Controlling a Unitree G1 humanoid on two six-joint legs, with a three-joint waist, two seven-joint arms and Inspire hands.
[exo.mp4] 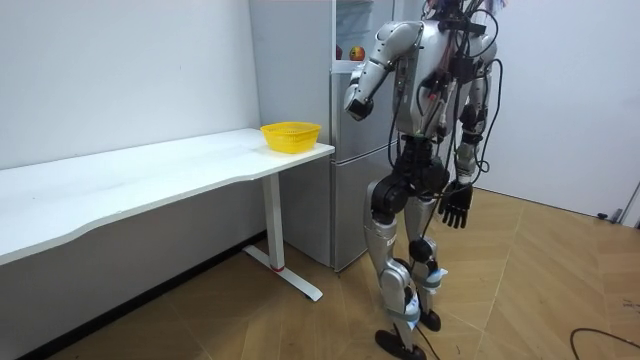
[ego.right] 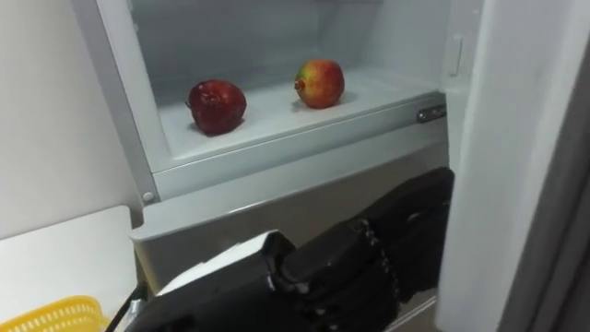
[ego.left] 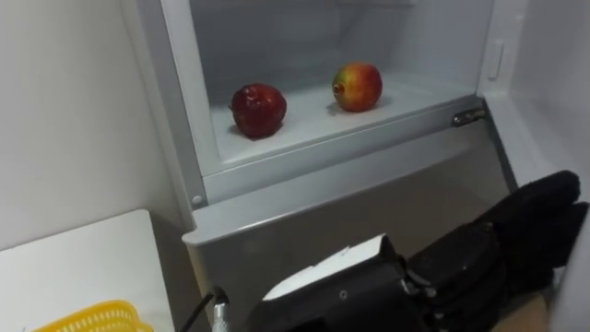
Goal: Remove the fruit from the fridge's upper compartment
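Two fruits are seen on the white shelf (ego.left: 309, 129) of the open upper fridge compartment (ego.left: 277, 37): a dark red fruit (ego.left: 258, 109) to the left and nearer, and a red-and-yellow fruit (ego.left: 358, 86) to the right and a little farther back, apart from each other. Neither is held. The left hand (ego.left: 539, 221) is held before the lower door (ego.left: 369, 212), below the shelf and to the right, with fingers loosely straight and nothing grasped. The right hand (exo.mp4: 455, 208) is hung at the robot's side, slack and empty.

A roll is judged the chief risk. If a fruit is nudged by straight fingertips before it is enclosed, it may be sent along the smooth shelf or over its near lip. The lip itself may be struck if the hand is lifted too close in.

Both fruits are nearly round, so no long axis can be made out (the red-and-yellow one shows a small nub turned to the left).
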